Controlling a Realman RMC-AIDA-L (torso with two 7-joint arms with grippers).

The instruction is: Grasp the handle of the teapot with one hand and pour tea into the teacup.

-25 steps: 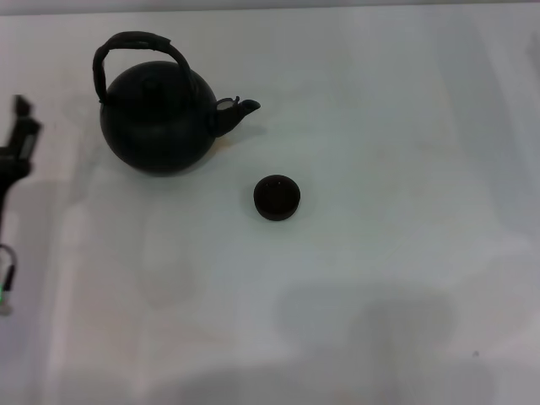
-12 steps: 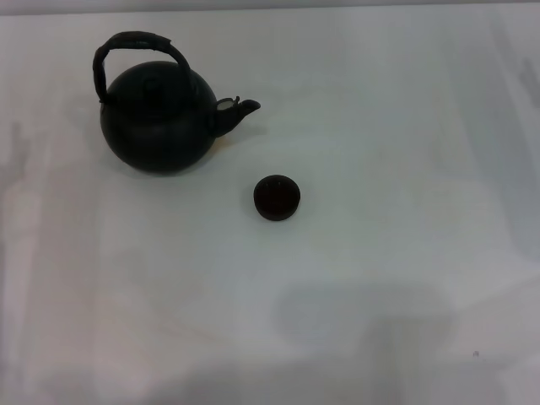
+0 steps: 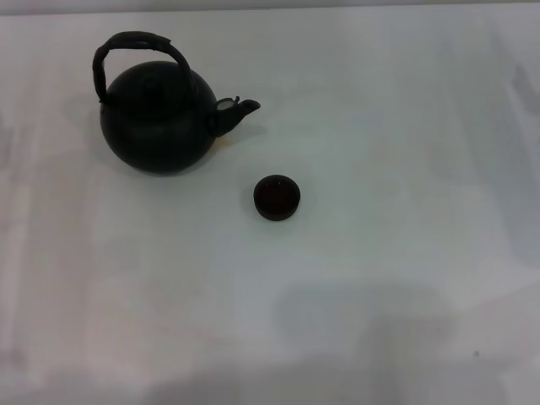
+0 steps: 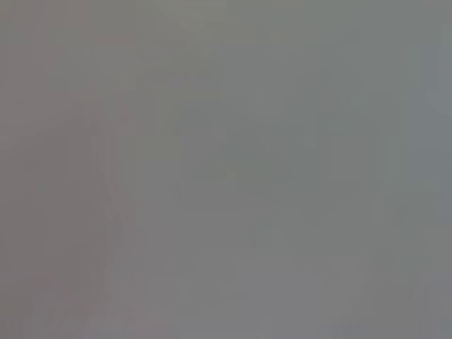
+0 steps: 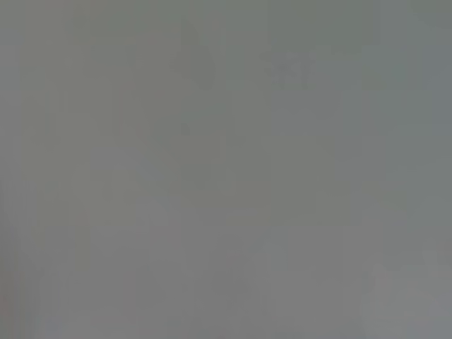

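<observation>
The round matte-black teapot (image 3: 158, 118) stands upright on the white table at the far left, its short spout (image 3: 236, 111) pointing right. Its dark arched handle (image 3: 139, 44) with a wrapped top spans over the lid. The small dark teacup (image 3: 277, 197) sits on the table in front of and to the right of the spout, apart from the pot. Neither gripper shows in the head view. Both wrist views show only a plain grey surface.
The white table (image 3: 405, 169) stretches around the pot and cup. Its far edge (image 3: 337, 7) runs along the top of the head view. Soft shadows lie near the front.
The left arm, seen at the left edge one second ago, has withdrawn out of view. The teapot and teacup have not moved.
</observation>
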